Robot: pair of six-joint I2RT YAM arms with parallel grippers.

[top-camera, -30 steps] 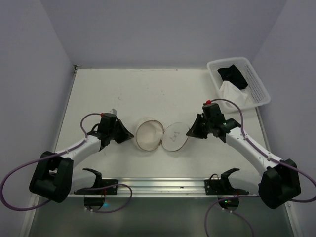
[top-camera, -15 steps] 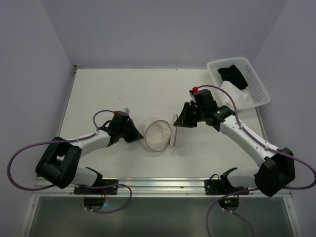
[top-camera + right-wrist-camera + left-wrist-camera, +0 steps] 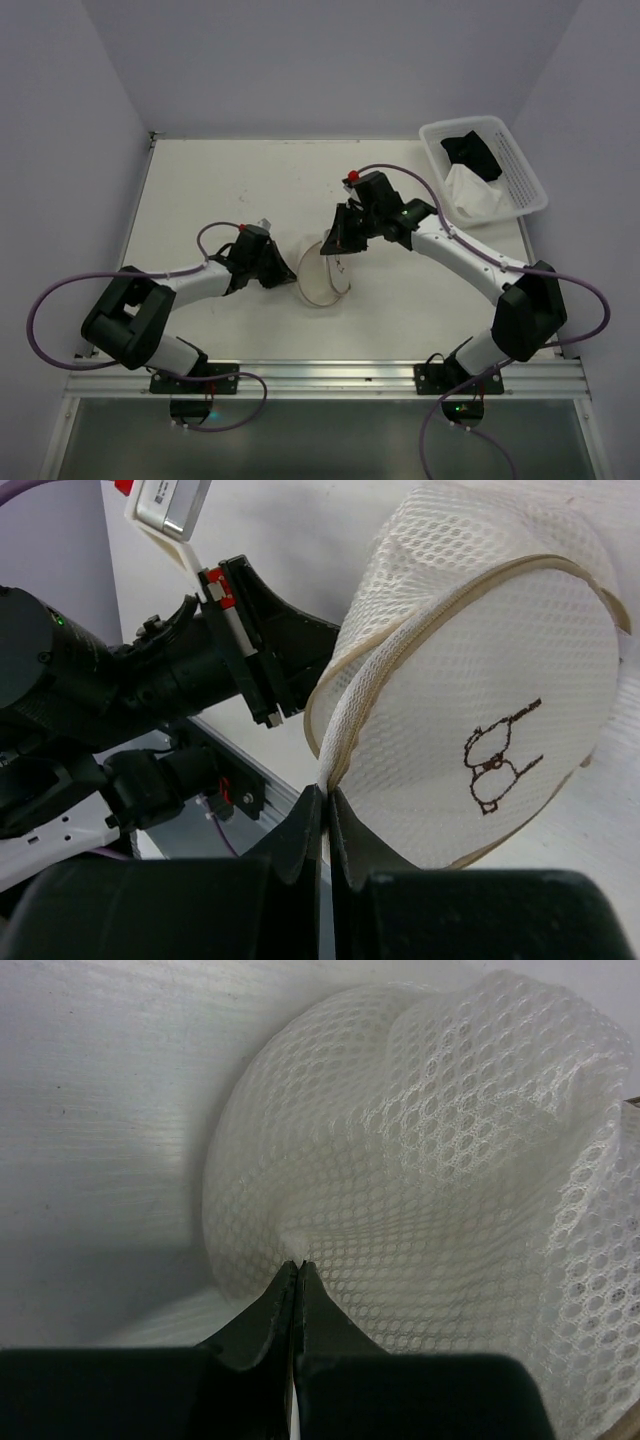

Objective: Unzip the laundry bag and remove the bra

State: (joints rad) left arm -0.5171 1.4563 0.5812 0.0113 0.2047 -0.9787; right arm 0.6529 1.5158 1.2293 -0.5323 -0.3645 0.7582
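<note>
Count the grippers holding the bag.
2. The left gripper is shut on the mesh at the bag's left side. The right gripper is shut on the tan rim of the flap bearing the drawing. Neither is hidden.

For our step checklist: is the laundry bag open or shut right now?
Open. The bag gapes in the top view, its printed flap held up on edge by the right gripper; the left gripper pinches the mesh.

Soft overhead light is washing the tabletop (image 3: 250, 180) pale; the near fingers (image 3: 262, 1322) (both wrist views) are blurring into black.
</note>
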